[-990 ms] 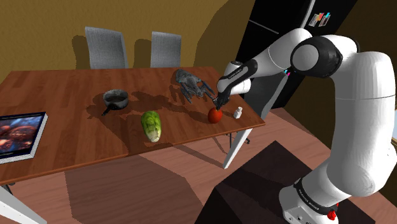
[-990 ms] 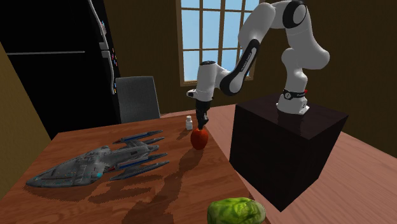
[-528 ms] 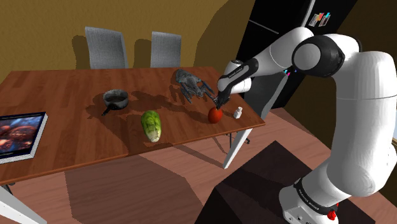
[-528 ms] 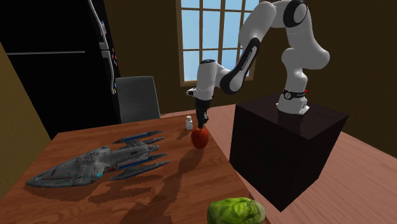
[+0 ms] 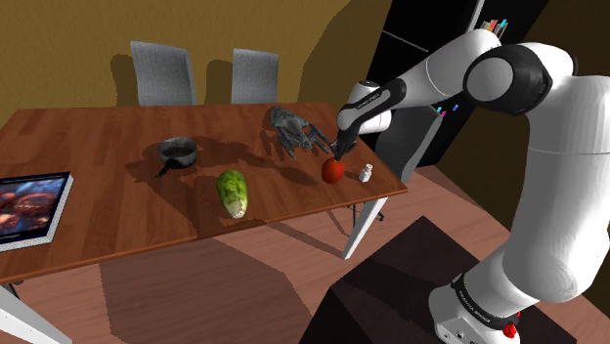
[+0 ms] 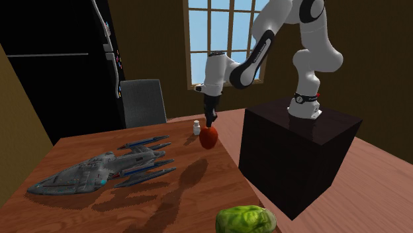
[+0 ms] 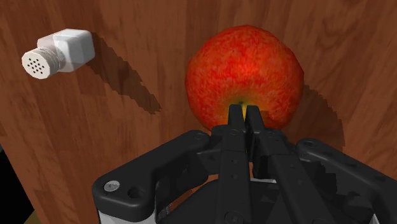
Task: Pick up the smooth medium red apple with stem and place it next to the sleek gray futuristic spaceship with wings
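Note:
A red apple (image 5: 332, 170) hangs just above the wooden table (image 5: 98, 186) near its edge, held by the top. My gripper (image 5: 338, 153) points down at it, fingers pinched together at the stem. Seen from the wrist, the black fingertips (image 7: 236, 118) nearly meet on the stem end of the apple (image 7: 245, 67). The grey winged spaceship (image 5: 293, 129) lies behind the apple in the shoulder view. In the second exterior view the spaceship (image 6: 99, 169) lies well to the left of the apple (image 6: 209, 138) and the gripper (image 6: 210, 124).
A small white shaker (image 5: 365, 173) stands close beside the apple, near the table corner. A green lettuce (image 5: 233, 192), a dark pan (image 5: 177, 151) and a picture book (image 5: 29, 207) lie further along. Two grey chairs (image 5: 161, 73) stand behind. The dark stand (image 6: 298, 152) is close by.
The gripper has risen a little with the apple in it, so the apple now hangs slightly higher over the table than before.

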